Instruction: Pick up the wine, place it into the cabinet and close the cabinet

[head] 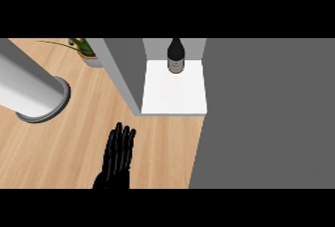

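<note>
- The dark glass wine bottle with a grey label [175, 56] stood upright on the white cabinet shelf [175, 91] at upper centre, its top cut off by the frame.
- The grey cabinet door [265, 113] filled the right side, hiding whatever lay behind it.
- One black hand [116, 157], lower centre over the light wooden table [59, 150], lay flat with straight fingers, holding nothing; which arm it belonged to was unclear.
- A grey cylinder [29, 91] and a partly cropped potted plant [85, 48] sat upper left.

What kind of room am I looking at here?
Probably a kitchen. A light wooden counter holds a white-floored cabinet with a wine bottle standing inside, and a potted plant sits at the back. One robot hand rests open above the counter.
</note>
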Controlling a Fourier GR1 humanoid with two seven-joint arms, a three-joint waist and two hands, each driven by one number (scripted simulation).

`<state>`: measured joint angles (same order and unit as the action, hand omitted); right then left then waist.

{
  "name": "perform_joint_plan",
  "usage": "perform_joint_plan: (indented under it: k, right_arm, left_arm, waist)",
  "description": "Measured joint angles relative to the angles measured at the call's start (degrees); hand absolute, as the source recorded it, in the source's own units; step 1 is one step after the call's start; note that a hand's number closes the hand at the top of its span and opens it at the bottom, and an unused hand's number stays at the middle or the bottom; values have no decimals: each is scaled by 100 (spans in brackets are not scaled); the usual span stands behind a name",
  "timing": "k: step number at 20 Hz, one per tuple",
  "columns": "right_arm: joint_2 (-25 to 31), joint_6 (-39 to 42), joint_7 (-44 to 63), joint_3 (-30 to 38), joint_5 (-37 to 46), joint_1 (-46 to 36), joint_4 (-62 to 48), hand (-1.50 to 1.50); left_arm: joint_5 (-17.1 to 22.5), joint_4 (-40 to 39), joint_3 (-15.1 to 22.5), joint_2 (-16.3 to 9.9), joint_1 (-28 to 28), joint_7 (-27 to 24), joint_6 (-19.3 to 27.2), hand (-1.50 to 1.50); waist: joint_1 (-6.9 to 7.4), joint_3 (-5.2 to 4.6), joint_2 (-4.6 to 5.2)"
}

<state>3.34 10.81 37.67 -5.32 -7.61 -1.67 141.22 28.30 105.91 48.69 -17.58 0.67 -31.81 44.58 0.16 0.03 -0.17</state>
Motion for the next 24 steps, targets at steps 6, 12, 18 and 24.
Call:
perform_joint_plan:
  k: [6,12,18,24]
  right_arm:
    - [34,272,-50,-212,-51,90,-17,150]
    - [-136,340,201,-703,-156,372,-14,150]
    - [-337,218,426,-1486,-192,817,-76,150]
    - [-317,424,371,-2537,-122,914,-69,150]
  left_arm:
    - [125,587,-201,-705,556,-52,-618,-150]
    - [431,944,-774,-1253,881,-48,-1118,-150]
    - [783,1094,-1482,-1625,1301,-288,-1600,-150]
    - [1266,1193,-2239,-1950,1640,-329,-2093,-150]
  waist:
    - [-4,-3,3]
    - [-9,-4,-1]
    - [-6,-6,-7]
    - [-3,-7,-18]
